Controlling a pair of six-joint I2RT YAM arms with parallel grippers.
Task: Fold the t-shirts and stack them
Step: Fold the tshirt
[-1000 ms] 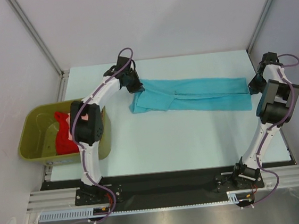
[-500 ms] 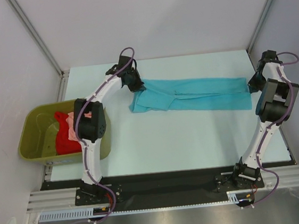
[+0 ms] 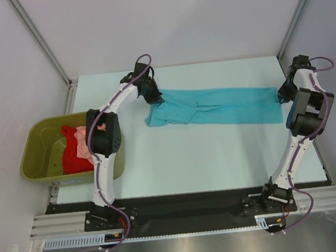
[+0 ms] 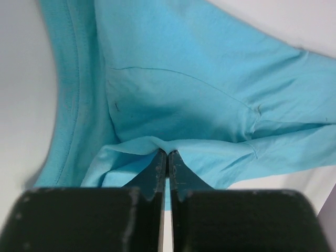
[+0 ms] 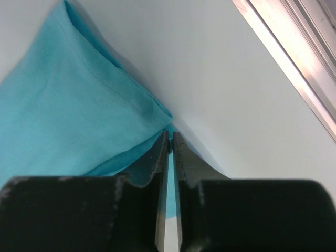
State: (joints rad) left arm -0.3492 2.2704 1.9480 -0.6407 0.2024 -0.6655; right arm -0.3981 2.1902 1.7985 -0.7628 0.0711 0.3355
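Pale table | turquoise t-shirt lies stretched out sideways | left gripper clenched on a fold near its collar | right gripper at hem corner, grip unclear

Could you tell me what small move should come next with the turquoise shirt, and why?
Probably open both grippers and lift away: the turquoise t-shirt already lies flat on the table as a long band, with the left gripper and right gripper pinching its opposite ends.
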